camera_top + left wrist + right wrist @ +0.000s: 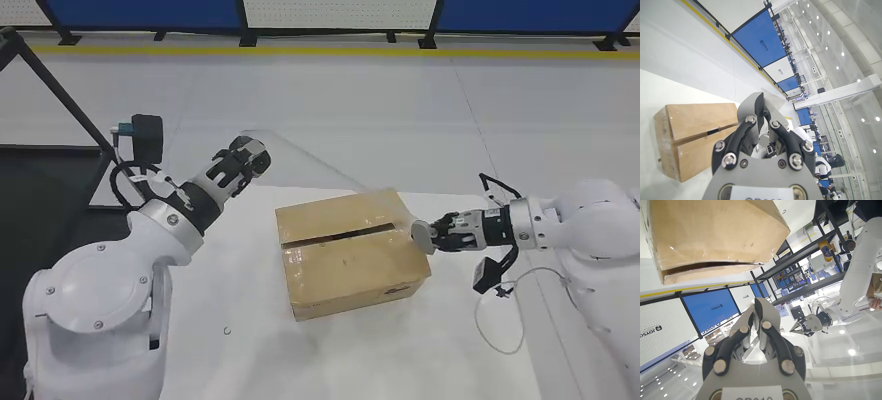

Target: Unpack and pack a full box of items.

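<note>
A brown cardboard box (345, 255) stands in the middle of the white table, its top flaps lying closed with a dark slit between them (712, 132). A long strip of clear tape (320, 160) arcs through the air from the box's far right corner to my left gripper (255, 155), which is raised left of the box and shut on the tape's end (775, 106). My right gripper (420, 233) is at the box's right top edge, shut with crinkled clear tape between its fingertips (755, 302). The right wrist view has the box (715, 234) close by and the left gripper (793, 330) farther off.
The white table (250, 330) has free room in front of and left of the box. A tiny item (228, 330) lies near the front left. A black frame (50, 90) stands at the left, and a loose cable (500, 320) hangs by the right arm.
</note>
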Robot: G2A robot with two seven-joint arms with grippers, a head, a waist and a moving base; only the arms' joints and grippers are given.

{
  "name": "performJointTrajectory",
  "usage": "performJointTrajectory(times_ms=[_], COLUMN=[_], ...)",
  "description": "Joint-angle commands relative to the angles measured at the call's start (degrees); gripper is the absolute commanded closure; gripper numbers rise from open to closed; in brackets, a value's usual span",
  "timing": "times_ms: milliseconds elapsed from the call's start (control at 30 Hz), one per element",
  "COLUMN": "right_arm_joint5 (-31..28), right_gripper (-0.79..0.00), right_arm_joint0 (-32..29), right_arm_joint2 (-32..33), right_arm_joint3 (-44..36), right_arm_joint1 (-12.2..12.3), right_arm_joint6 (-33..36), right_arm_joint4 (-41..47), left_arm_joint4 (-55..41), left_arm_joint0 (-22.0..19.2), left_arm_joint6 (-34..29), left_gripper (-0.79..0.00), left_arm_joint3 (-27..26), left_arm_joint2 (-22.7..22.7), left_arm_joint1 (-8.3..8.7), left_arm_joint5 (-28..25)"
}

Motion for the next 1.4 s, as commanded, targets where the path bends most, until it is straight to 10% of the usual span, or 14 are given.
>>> performJointTrajectory(times_ms=[0, 367, 1000, 1367], right_arm_joint5=[0.10, -2.22, -8.46, -9.78], right_gripper=[0.000, 0.000, 0.000, 0.000], right_arm_joint0=[-0.01, 0.66, 8.84, 10.54], right_arm_joint2=[0.02, -1.99, 0.03, -0.86], right_arm_joint3=[0.01, -0.24, 20.70, 24.74], right_arm_joint1=[0.01, -0.24, -9.48, -10.59], right_arm_joint6=[0.10, -1.58, -5.87, -5.87], right_arm_joint4=[0.00, 0.00, 0.00, 0.00], left_arm_joint4=[0.10, -1.10, -11.05, -12.74], left_arm_joint0=[0.08, 1.65, 6.56, 7.56], left_arm_joint6=[-0.02, 1.34, -2.48, -3.41], left_gripper=[0.000, 0.000, 0.000, 0.000], left_arm_joint3=[-0.05, 0.45, 1.74, 2.21], left_arm_joint2=[0.01, 0.04, -4.91, -5.10], left_arm_joint1=[0.02, 0.00, 1.55, 2.25], left_arm_joint5=[-0.05, -0.15, 14.71, 16.16])
